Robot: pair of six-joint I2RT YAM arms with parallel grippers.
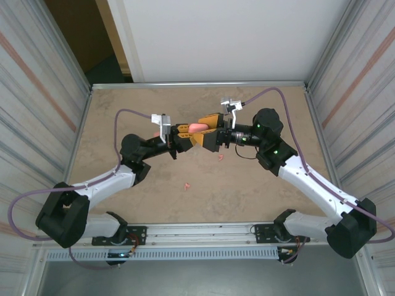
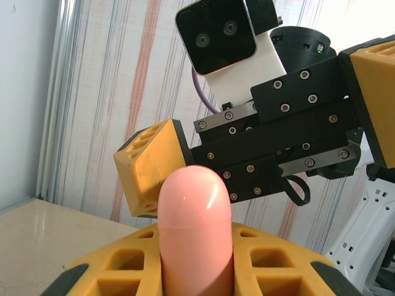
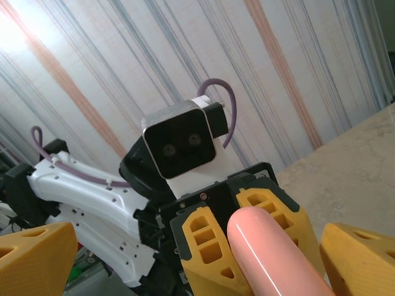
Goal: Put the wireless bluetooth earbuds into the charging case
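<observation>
Here, my left gripper clamps the pink charging case aloft.
My right gripper gapes around it; earbuds lie on the table.

Glossy pink rounded plastic case: base cut by bottom edge, flanks buried in left yellow fingers; right wrist view cuts its near end. Tiny salmon-pink plastic earbud, second earbud on beige table: too small for shape, orientation.
</observation>
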